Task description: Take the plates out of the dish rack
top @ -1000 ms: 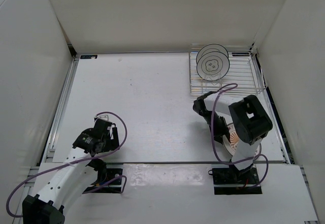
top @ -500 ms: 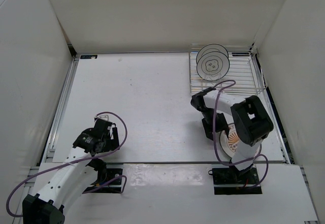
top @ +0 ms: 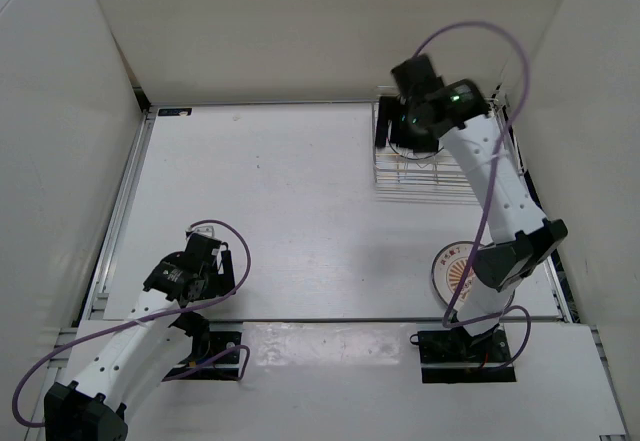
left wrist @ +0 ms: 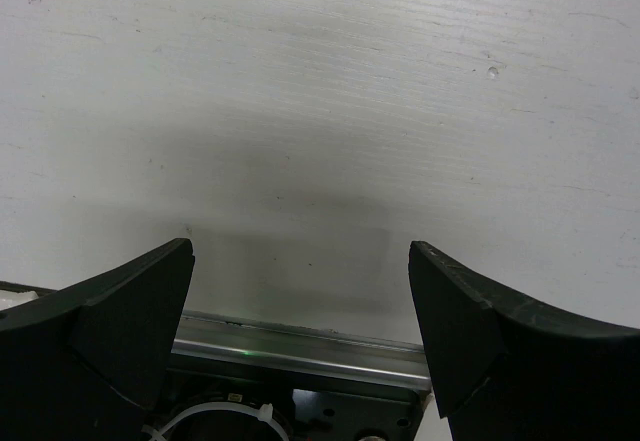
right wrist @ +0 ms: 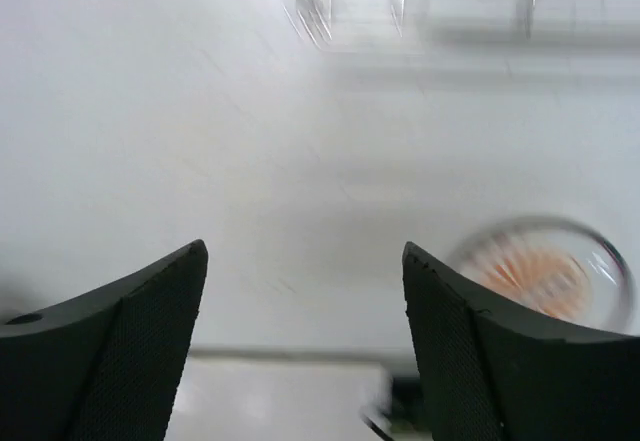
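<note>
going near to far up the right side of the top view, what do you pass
right arm's base → orange plate → dish rack

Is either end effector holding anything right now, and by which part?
Nothing is held. The left end effector and right end effector are both open and empty; the orange plate lies loose on the table.

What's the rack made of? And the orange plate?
The dish rack looks like thin metal wire, silver-white: slim parallel bars with the table showing through. The orange sunburst plate looks like glazed ceramic, white and smooth, but it might be hard plastic; the look leaves that open.
</note>
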### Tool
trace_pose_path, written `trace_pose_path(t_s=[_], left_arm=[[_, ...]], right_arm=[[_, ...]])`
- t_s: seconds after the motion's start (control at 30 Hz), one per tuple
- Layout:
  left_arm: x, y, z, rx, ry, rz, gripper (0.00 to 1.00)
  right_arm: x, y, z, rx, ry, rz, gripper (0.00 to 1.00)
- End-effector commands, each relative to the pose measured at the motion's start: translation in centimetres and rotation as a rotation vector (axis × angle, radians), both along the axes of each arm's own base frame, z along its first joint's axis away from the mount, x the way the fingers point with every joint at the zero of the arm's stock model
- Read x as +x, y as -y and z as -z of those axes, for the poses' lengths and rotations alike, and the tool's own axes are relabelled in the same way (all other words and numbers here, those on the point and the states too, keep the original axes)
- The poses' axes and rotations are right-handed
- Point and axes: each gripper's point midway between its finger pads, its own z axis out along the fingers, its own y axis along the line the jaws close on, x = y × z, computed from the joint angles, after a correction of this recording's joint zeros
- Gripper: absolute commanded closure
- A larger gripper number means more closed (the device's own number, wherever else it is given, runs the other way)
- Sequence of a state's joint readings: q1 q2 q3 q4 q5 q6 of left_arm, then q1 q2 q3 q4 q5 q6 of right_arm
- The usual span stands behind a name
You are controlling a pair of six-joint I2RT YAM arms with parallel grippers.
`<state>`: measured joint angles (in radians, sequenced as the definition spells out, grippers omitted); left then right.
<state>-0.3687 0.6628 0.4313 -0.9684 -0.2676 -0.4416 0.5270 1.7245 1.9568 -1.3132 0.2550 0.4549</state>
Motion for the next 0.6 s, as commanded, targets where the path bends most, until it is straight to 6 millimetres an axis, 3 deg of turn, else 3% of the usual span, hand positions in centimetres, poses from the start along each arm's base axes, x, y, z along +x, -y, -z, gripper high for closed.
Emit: trace_pose_path(t_s=[0.0, 0.07, 0.1, 0.13, 0.17, 0.2, 0.23, 0.27, 0.3, 0.33, 0.37, 0.4, 0.43, 0.5, 0.53, 0.57], left_arm=[[0.1, 0.1, 0.1, -0.009, 0.005, 0.006, 0.0], [0.1, 0.2, 0.1, -0.011, 0.009, 0.006, 0.0], [0.2, 0.2, 0.0, -0.014, 0.013, 0.006, 0.0], [0.1, 0.2, 0.1, -0.014, 0.011, 0.005, 0.0], [0.1, 0.1, 0.0, -0.014, 0.015, 0.001, 0.0], [0.2, 0.2, -0.1, -0.016, 0.022, 0.004, 0.0], [0.1, 0.1, 0.0, -0.014, 0.017, 0.003, 0.0], [0.3, 0.1, -0.1, -0.015, 0.027, 0.003, 0.0], [0.2, 0.2, -0.1, -0.017, 0.027, 0.002, 0.0], [0.3, 0.1, -0.1, -0.015, 0.031, 0.002, 0.0], [0.3, 0.1, -0.1, -0.015, 0.03, 0.002, 0.0], [0.3, 0.2, -0.1, -0.016, 0.033, 0.002, 0.0], [0.3, 0.1, -0.1, -0.012, 0.031, 0.001, 0.0], [0.3, 0.1, -0.1, -0.012, 0.029, 0.003, 0.0], [0.3, 0.0, -0.1, -0.009, 0.03, 0.0, 0.0], [0.3, -0.1, -0.2, -0.005, 0.034, -0.006, 0.0]], right_arm=[[1.6, 1.3, -6.1, 0.116, 0.089, 0.178, 0.19], [3.1, 0.4, -6.6, 0.233, 0.096, 0.318, 0.25], [4.9, 1.4, -5.9, 0.28, 0.101, 0.398, 0.29], [4.8, 1.0, -6.4, 0.378, 0.091, 0.455, 0.29], [7.2, 1.8, -6.9, 0.51, 0.137, 0.55, 0.31], [7.3, 1.6, -7.9, 0.61, 0.141, 0.601, 0.31], [7.7, 2.0, -5.5, 0.619, 0.099, 0.651, 0.32], [10.0, 2.0, -6.5, 0.748, 0.155, 0.672, 0.32], [11.1, 2.9, -6.3, 0.796, 0.157, 0.732, 0.32], [13.3, 2.5, -7.1, 0.872, 0.219, 0.719, 0.32], [14.1, 3.1, -7.3, 0.894, 0.228, 0.727, 0.32], [15.5, 2.7, -5.6, 0.914, 0.169, 0.721, 0.32], [16.6, 2.9, -8.5, 0.954, 0.232, 0.691, 0.32], [18.9, 2.8, -6.5, 0.934, 0.208, 0.699, 0.32], [20.0, 3.3, -7.5, 0.948, 0.237, 0.703, 0.32], [20.5, 3.6, -7.3, 0.958, 0.234, 0.731, 0.32]])
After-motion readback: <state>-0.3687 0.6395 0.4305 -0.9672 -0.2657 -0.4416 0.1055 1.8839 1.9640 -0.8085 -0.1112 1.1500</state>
